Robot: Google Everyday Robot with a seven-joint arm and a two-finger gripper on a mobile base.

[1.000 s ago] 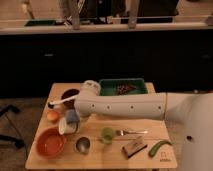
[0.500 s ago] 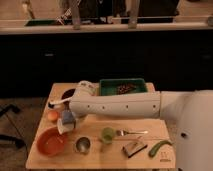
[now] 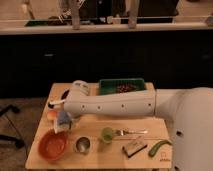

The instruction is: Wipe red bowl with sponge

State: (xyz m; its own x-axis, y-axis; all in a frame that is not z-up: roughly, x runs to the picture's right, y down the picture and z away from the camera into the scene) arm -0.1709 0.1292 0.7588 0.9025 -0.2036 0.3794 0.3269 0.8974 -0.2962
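**Sponge held above the rim of the red bowl**

The red bowl [image 3: 53, 144] sits at the lower left of the frame, near the front left corner of the wooden counter [image 3: 100, 159]. It is wide and shallow, orange-red, with a thick rim, and its inside looks bare. Just above its upper right rim hangs the sponge [image 3: 63, 122], a small pale blue block, tilted, gripped in the gripper [image 3: 64, 120], whose fingers are closed on it. Whether the sponge touches the rim cannot be told.

The white arm [image 3: 117, 104] reaches in from the right edge of the frame, lies almost level across the middle of the counter and bends down at its left end to the gripper.

Right of the bowl stands a small metal cup [image 3: 82, 145], then a green cup [image 3: 107, 134] with a fork [image 3: 131, 132] beside it. Further right lie a dark block [image 3: 135, 147] and a green curved object [image 3: 160, 147]. A green tray [image 3: 122, 86] sits at the back of the counter, partly hidden by the arm.
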